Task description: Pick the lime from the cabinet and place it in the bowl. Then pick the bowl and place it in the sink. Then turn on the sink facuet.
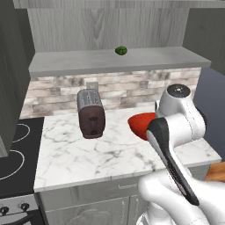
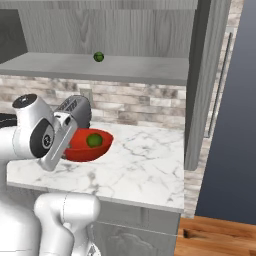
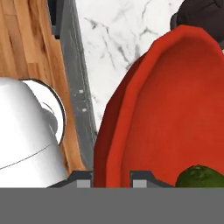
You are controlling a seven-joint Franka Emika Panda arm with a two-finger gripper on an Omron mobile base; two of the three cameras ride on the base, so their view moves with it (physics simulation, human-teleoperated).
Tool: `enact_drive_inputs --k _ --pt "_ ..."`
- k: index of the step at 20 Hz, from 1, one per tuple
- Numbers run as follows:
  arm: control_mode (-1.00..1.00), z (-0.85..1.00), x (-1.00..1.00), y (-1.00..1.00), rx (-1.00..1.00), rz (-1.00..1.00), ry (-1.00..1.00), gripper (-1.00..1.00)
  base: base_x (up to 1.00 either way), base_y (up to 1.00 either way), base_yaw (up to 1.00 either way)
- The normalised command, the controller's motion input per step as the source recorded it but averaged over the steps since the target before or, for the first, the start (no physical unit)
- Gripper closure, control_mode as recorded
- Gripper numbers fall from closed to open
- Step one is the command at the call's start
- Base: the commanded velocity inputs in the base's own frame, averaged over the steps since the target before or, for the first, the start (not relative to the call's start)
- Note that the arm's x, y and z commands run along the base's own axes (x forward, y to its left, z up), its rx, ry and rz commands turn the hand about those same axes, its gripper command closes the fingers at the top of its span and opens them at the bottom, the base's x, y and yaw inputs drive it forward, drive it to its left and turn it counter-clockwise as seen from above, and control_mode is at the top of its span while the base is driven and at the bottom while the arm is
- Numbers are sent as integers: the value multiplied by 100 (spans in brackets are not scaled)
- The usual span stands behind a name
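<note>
Clenched on the near rim of the bowl point(image 3: 175, 109): gripper point(image 3: 111, 177), one dark tip on either side of the red wall, seen close in the hand view. Holds the lime point(image 3: 199, 176) inside, low on the glossy floor and close to the grasped edge. Sits at the front part of the white marble counter point(image 2: 145, 165), tilted a little in the right base view; cannot tell whether lifted clear of the stone or touching it. Shows the dark green lime point(image 2: 93, 140) lying within the red bowl point(image 2: 82, 150), partly masked by the white arm. Stands just behind the bowl point(image 1: 140, 123): dark toaster point(image 1: 91, 113). Rests on the grey shelf board of the cabinet point(image 1: 79, 61) above: second green fruit point(image 1: 121, 50), ridged, well apart from the bowl.
</note>
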Motion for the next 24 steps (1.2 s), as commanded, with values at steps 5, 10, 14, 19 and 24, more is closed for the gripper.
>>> enact_drive_inputs --k 5,10,14,19,24 --pt "-100 59 -47 -6 0 12 -7 100 0 0 0" --pt "-100 58 -43 0 0 2 -13 100 0 0 0" --pt "-100 53 -36 -2 1 0 -7 100 0 0 0" --pt "-100 25 -21 -6 4 0 -1 100 0 0 0" --pt "-100 3 -18 -1 1 0 0 100 0 0 0"
